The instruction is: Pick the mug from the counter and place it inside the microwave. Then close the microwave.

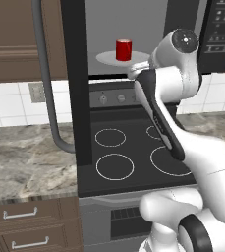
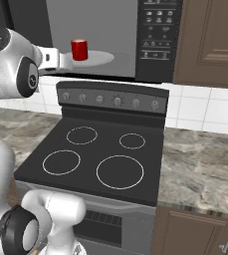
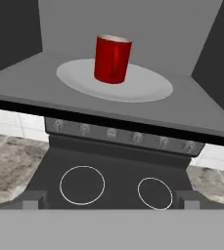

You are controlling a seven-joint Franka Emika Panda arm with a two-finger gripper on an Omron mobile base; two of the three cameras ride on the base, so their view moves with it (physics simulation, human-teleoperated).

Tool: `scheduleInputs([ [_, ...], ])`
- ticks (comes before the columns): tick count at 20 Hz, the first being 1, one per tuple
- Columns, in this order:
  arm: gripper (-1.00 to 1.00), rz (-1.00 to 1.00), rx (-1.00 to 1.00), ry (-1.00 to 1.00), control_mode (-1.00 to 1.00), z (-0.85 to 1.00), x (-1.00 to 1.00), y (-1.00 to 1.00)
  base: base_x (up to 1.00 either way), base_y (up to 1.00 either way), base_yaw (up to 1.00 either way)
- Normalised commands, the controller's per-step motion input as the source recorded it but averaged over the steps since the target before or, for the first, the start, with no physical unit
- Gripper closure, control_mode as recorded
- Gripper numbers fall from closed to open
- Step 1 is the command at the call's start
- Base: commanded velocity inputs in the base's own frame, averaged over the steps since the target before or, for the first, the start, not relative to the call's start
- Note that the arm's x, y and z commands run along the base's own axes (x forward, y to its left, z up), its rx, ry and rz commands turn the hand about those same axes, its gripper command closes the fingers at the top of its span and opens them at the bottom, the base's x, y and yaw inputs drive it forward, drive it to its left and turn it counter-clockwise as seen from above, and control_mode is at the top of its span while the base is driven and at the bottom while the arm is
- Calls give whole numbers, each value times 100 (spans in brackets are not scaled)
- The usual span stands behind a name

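Note:
The red mug (image 1: 124, 49) (image 2: 79, 50) (image 3: 112, 58) stands upright on the white turntable plate (image 3: 143, 88) inside the microwave's grey cavity (image 2: 110, 25). The microwave door (image 1: 77, 83) hangs wide open to the left, its curved grey handle (image 1: 46, 78) facing the room. My gripper (image 3: 111, 200) hovers just outside the cavity mouth, in front of the mug and clear of it. It is open, with the fingertips (image 3: 33, 197) far apart and nothing between them. The marbled counter (image 1: 25, 162) (image 2: 200, 159) lies on both sides of the stove.
Below the microwave sits a black stovetop (image 2: 90, 154) with white rings and a knob panel (image 2: 115, 100). The microwave's button panel (image 2: 158, 35) is at the right. Brown wall cabinets (image 2: 210, 40) and drawers (image 1: 25, 226) flank the scene.

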Motion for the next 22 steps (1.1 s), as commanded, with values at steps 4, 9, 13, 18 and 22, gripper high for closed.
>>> scheduleInputs([
  [4, -100, 0, 0, -10, -100, 24, -47, 0, 0, 0, 0],
  [9, -100, 0, 0, -9, -100, 22, -37, 0, 0, 0, 0],
  [13, -100, 0, 0, -13, -100, 21, -48, -1, 0, 0, 0],
  [18, -100, 0, 0, -6, -100, 23, -63, 0, 0, 0, 0],
  [22, -100, -4, 0, -3, -100, 10, -38, -7, 0, 0, 0],
])
